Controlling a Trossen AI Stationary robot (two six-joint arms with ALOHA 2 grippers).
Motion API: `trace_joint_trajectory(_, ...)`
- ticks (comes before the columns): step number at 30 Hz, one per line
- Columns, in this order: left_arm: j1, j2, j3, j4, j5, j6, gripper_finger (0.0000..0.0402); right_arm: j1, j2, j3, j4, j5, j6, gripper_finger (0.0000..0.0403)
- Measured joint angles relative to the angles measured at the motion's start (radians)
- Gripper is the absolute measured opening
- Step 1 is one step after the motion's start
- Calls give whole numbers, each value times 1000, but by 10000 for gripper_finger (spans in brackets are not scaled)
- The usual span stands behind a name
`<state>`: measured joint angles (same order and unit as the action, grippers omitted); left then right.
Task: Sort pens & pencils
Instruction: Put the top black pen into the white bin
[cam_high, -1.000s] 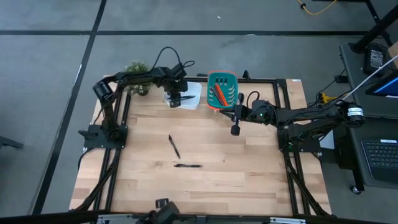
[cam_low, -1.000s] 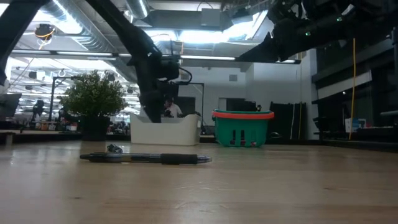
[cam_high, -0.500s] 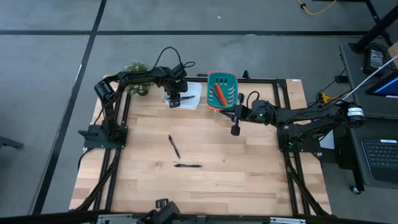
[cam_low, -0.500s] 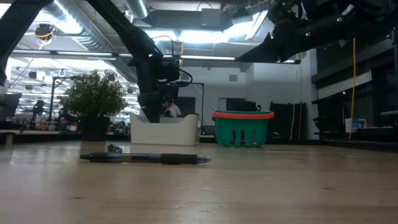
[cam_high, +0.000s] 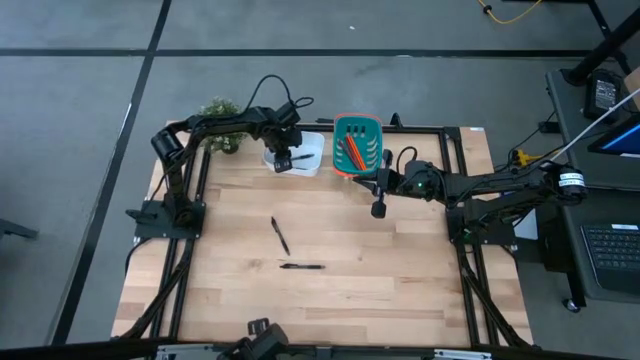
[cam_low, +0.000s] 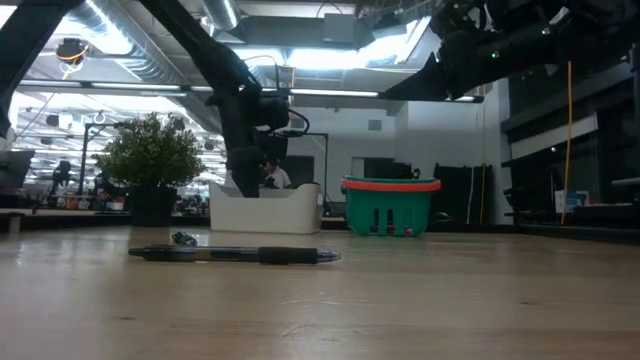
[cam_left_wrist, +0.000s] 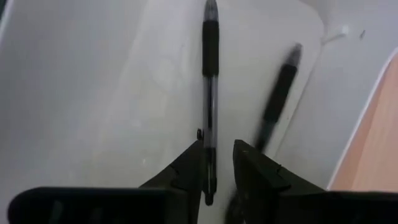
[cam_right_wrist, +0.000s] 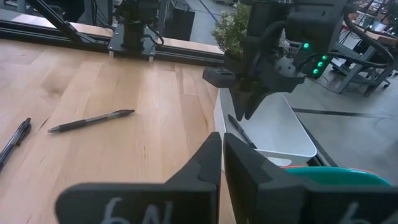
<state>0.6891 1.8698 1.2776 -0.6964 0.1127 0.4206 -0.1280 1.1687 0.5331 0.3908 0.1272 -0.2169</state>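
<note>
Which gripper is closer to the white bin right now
Left. The left gripper hangs directly over the white bin, while the right gripper waits farther off, in front of the green basket.

Falling pen (cam_left_wrist: 277, 96): blurred in the left wrist view, at two o'clock from the fingertips (cam_left_wrist: 194, 163).
Lying pen (cam_left_wrist: 210, 81): its lower end is visible between the fingers.
White bin (cam_high: 308, 152): partly covered by the left gripper (cam_high: 282, 161) from above, a pen visible inside.
Pencils (cam_high: 353, 150): too small to count in the green basket (cam_high: 372, 128).
Basket, right wrist view: only a sliver of rim (cam_right_wrist: 329, 175), at four o'clock.
Table pen (cam_right_wrist: 13, 144): cut off at nine o'clock.
</note>
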Motion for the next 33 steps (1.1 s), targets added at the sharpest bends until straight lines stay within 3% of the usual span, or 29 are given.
trace_joint_trajectory(10,-8,-81,-1,-27,24,-53,83,0,0,0,-13,0,2,21)
trace_joint_trajectory(15,-22,-127,0,-55,200,-66,83,0,0,0,-19,0,4,21)
trace_joint_trajectory(18,-44,-129,-1,-87,247,-116,84,0,0,0,-19,0,5,21)
trace_joint_trajectory(27,-183,-129,-1,-91,241,-120,84,0,0,0,-20,-45,14,21)
trace_joint_trajectory(33,-337,-129,-1,-115,116,-128,80,0,0,0,-24,-88,29,21)
